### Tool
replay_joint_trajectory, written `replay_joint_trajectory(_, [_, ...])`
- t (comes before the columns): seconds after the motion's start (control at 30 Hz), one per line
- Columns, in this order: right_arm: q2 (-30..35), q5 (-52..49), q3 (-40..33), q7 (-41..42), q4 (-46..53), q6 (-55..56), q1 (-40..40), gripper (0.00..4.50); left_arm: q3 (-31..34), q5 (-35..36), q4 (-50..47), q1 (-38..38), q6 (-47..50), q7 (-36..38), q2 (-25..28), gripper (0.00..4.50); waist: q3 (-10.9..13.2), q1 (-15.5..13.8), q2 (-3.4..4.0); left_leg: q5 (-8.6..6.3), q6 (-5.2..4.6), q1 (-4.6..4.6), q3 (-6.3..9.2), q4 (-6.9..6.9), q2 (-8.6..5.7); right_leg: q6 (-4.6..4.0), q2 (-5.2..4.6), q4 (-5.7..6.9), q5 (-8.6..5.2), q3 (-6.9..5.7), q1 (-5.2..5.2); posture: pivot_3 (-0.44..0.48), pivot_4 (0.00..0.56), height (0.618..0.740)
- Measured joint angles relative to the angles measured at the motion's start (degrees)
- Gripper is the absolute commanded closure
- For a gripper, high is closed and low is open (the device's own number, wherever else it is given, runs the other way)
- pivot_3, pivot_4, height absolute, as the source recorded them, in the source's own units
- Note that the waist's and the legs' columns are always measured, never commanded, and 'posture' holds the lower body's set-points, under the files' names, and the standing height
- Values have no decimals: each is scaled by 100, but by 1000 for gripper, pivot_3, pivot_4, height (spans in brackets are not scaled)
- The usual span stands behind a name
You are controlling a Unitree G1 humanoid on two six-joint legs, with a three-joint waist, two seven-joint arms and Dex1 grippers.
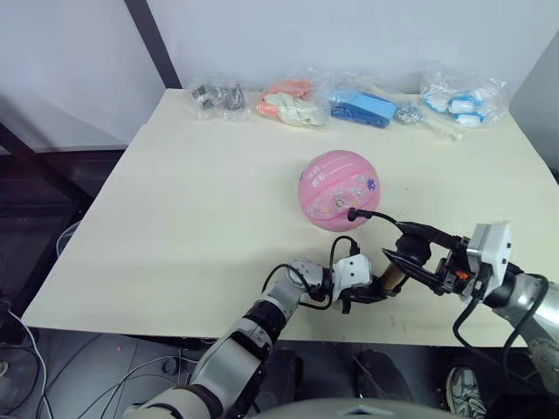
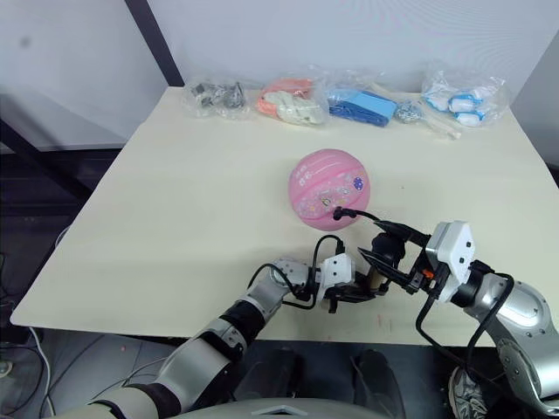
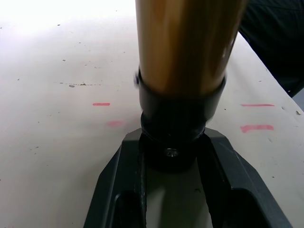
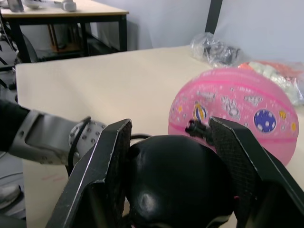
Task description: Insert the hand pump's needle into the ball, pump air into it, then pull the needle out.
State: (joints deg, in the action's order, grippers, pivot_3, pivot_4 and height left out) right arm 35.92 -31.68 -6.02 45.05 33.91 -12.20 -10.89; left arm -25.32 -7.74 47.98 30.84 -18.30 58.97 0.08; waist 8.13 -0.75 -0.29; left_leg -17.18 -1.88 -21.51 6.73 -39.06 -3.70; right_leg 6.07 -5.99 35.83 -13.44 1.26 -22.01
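Hand pump (image 1: 391, 278): near table's (image 1: 175, 227) front edge, left gripper (image 1: 367, 291) clamped on barrel base, right gripper (image 2: 382, 259) clamped on handle. Needle (image 1: 352, 212): apparently seated in ball (image 1: 339, 190). Step: pumping. Next: steady handle strokes, barrel held still.

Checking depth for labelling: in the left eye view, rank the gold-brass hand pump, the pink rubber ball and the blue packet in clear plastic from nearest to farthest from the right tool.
1. Gold-brass hand pump: clamped in the right tool.
2. Pink rubber ball: mid-table, just beyond.
3. Blue packet in clear plastic: along the table's far edge.
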Motion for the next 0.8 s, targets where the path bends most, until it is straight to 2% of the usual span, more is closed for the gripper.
replay_joint_trajectory(0.3, [226, -382, -359, 46, 24, -351, 51, 2342, 1, 9, -5, 0, 0, 7, -12, 3470, 5, -5, 6, 0, 0, -4, 1, 0, -2, -1, -2, 0, 0, 1, -1, 0, 150, 740])
replay_joint_trajectory(0.53, [824, -1606, -1155, -29, 574, -1072, 428, 2342, 2, 19, -7, 4, -1, 42, -25, 3470, 7, -7, 9, 0, 0, -14, 5, 0, -2, -1, -3, -1, 0, -1, -3, 0, 150, 740])
replay_joint_trajectory(0.8, [1302, -2535, -1877, -78, 654, -1544, 676, 2342, 3, 18, -4, 11, -1, 52, -25, 3470, 9, -9, 8, 0, -1, -17, 4, 0, -3, -1, -4, -3, 0, -1, -4, 0, 150, 740])
